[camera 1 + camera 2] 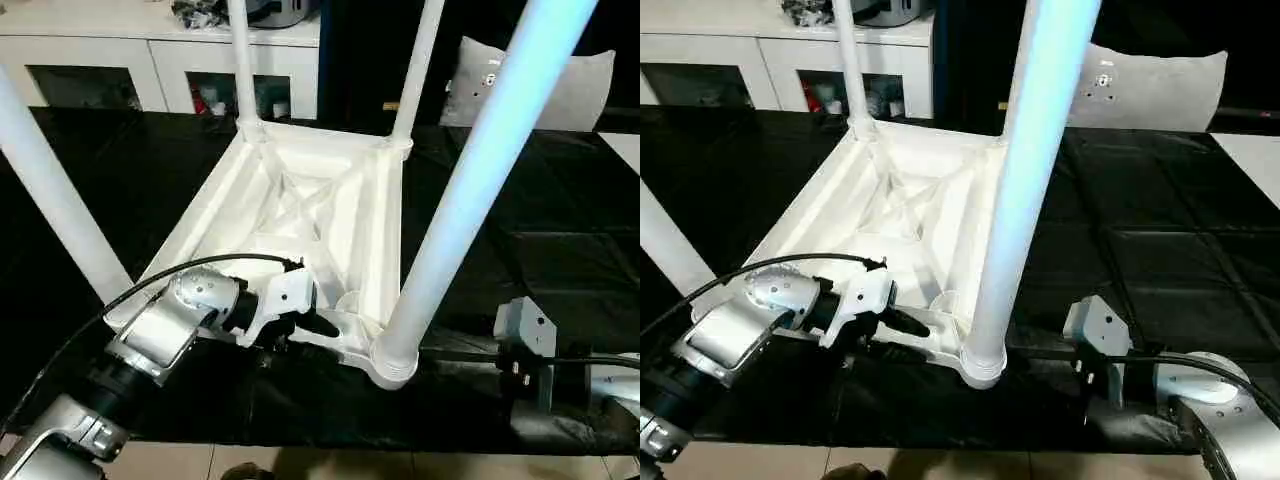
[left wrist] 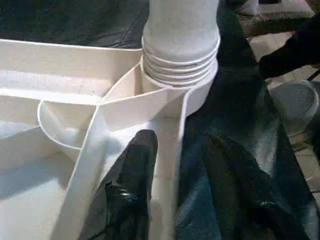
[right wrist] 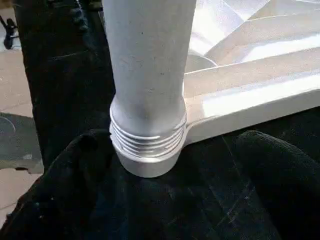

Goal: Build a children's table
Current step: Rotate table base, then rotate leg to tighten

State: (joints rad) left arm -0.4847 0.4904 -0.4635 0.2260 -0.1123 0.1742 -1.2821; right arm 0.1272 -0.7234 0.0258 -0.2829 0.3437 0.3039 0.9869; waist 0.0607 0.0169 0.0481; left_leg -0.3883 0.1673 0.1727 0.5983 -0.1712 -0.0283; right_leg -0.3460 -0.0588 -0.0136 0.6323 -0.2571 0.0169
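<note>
The children's table lies upside down on the black cloth, its ribbed white top [image 1: 300,200] facing up. Legs stand in all its corner sockets: the near right leg [image 1: 470,190], the near left leg [image 1: 50,200] and two far ones [image 1: 243,60]. My left gripper [image 1: 310,325] sits at the top's near rim beside the near right socket. One finger [image 2: 137,165] rests inside the rim wall, the other outside with a gap, so it is open. My right gripper [image 3: 165,200] stands wide open just short of the near right leg's base [image 3: 147,145], holding nothing.
The black cloth [image 1: 540,230] covers the work surface, whose front edge runs close below both grippers. A white cabinet [image 1: 150,50] stands at the back, and a white cushion-like thing [image 1: 560,90] lies at the back right. A black cable [image 1: 200,262] arcs over my left wrist.
</note>
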